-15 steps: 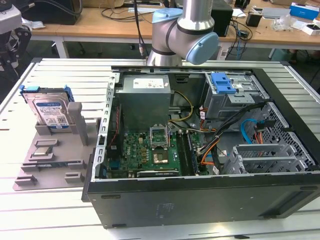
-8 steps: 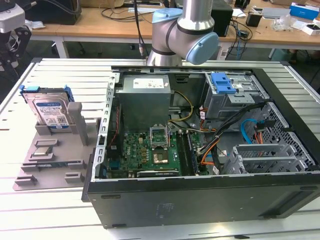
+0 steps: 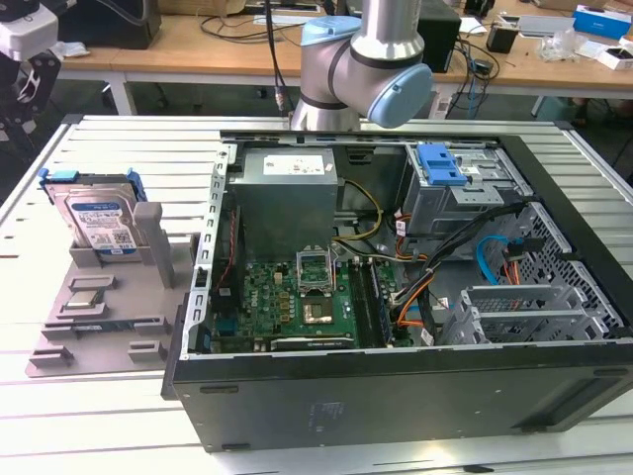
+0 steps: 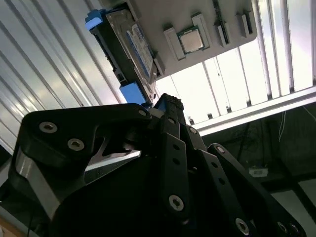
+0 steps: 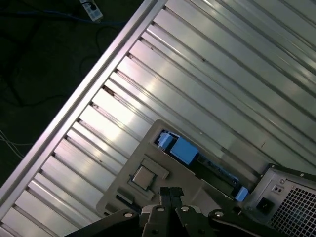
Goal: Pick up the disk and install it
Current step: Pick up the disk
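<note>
One disk (image 3: 99, 223) stands on edge in the one grey holder tray (image 3: 59, 341), at the exterior view's left, just beside one open computer case (image 3: 396, 396). One chip (image 4: 190, 40) lies on the tray. One arm (image 3: 366, 59). One gripper (image 5: 171, 191) hangs above the tray, apart from the disk. Its fingertips look pressed together with nothing between them. Slatted metal table (image 3: 129, 148). Cluttered wooden benches (image 3: 198, 45) stand behind.
</note>
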`<action>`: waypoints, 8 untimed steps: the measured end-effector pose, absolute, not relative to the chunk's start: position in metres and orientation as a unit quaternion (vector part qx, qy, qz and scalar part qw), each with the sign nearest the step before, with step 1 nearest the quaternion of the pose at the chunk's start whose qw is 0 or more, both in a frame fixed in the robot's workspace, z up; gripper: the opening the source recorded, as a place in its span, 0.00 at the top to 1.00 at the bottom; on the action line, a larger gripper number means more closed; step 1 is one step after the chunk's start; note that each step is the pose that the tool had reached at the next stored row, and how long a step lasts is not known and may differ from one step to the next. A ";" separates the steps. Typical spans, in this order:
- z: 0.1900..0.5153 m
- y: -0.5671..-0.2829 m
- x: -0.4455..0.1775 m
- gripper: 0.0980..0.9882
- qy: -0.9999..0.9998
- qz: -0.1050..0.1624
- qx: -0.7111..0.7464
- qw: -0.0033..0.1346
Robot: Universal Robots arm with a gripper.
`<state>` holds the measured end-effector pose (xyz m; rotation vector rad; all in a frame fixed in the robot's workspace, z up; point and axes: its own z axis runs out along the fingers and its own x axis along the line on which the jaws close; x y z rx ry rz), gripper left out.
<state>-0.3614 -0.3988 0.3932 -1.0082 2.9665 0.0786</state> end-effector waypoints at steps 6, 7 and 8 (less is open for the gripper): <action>0.393 -0.399 -0.361 0.99 0.933 0.025 -0.360 0.003; 0.393 -0.399 -0.361 0.99 0.931 0.025 -0.365 0.003; 0.393 -0.399 -0.361 0.99 0.929 0.025 -0.369 0.003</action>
